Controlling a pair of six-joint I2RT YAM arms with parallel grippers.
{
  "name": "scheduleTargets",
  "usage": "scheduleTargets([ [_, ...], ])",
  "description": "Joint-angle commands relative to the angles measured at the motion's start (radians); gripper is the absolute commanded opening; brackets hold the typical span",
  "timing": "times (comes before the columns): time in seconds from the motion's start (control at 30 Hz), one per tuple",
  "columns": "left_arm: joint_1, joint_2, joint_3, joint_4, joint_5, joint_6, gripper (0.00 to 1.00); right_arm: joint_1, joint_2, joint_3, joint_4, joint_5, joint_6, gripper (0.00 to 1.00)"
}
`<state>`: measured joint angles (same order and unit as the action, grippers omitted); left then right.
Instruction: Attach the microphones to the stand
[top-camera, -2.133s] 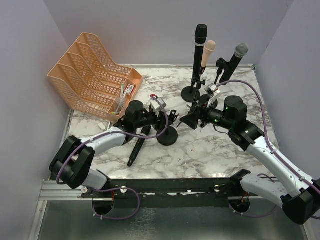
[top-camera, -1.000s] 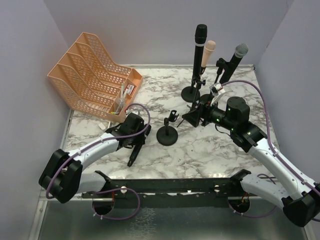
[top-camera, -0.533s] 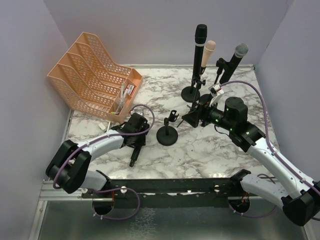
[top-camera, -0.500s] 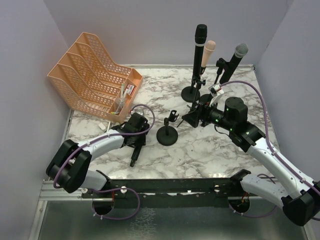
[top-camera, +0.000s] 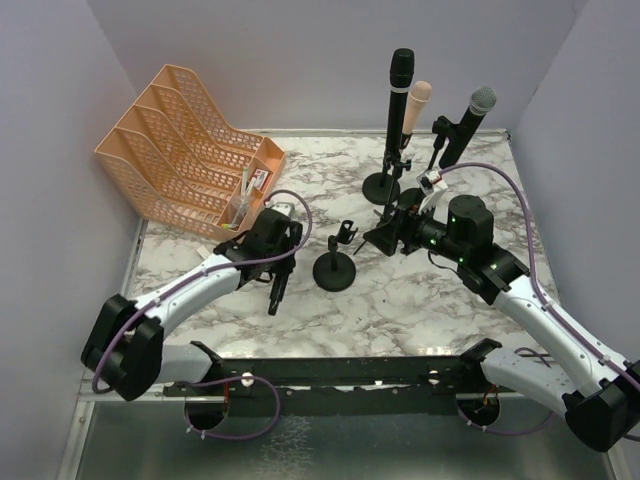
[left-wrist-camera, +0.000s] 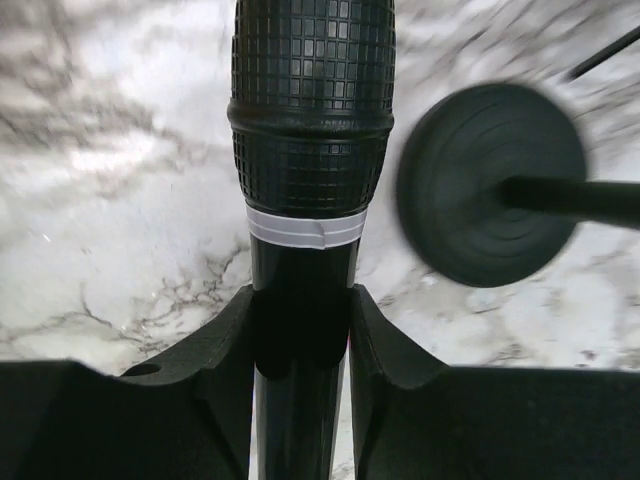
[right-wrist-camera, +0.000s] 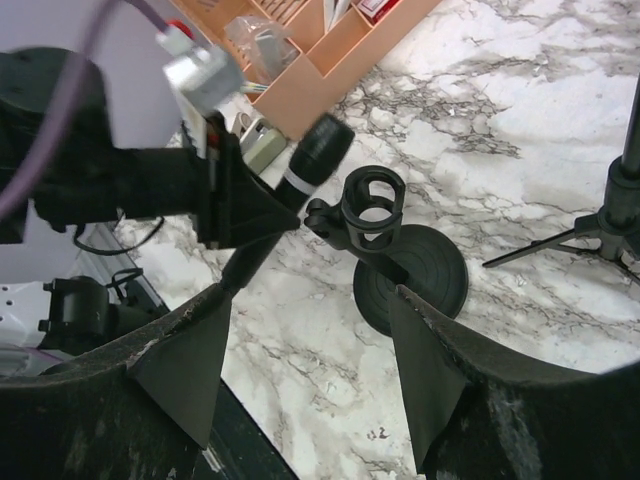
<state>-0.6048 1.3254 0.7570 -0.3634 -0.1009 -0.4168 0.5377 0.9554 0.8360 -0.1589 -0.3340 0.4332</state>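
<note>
Slim all-black stick microphone (left-wrist-camera: 312, 150) with a white band under its gridded head sits clenched between the left gripper's (left-wrist-camera: 300, 310) fingers, tilted above the white marble tabletop (top-camera: 400, 310), just left of the short black round-based stand (top-camera: 334, 270). That stand's ring clip (right-wrist-camera: 372, 208) is empty. The right gripper (right-wrist-camera: 305, 340) hovers released, jaws wide, facing the clip. At the back, a black microphone (top-camera: 401, 75), a pale pink one (top-camera: 418, 100) and a silver-headed one (top-camera: 480, 102) stand in holders.

Orange file rack (top-camera: 170, 130), marble table (top-camera: 420, 310)
</note>
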Motion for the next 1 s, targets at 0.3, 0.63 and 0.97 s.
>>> scheduleTargets([
  [0.3,-0.007,-0.29,0.205,0.172,0.32,0.133,0.0,0.008,0.074,0.009,0.23,-0.126,0.214,0.73],
  [0.63,-0.021,-0.197,0.261,0.457,0.554,0.0,0.0,0.007,0.135,0.056,0.48,-0.222,0.347,0.76],
  [0.97,-0.081,-0.148,0.288,0.563,0.683,-0.004,0.0,0.007,0.2,0.089,0.486,-0.096,0.402,0.74],
])
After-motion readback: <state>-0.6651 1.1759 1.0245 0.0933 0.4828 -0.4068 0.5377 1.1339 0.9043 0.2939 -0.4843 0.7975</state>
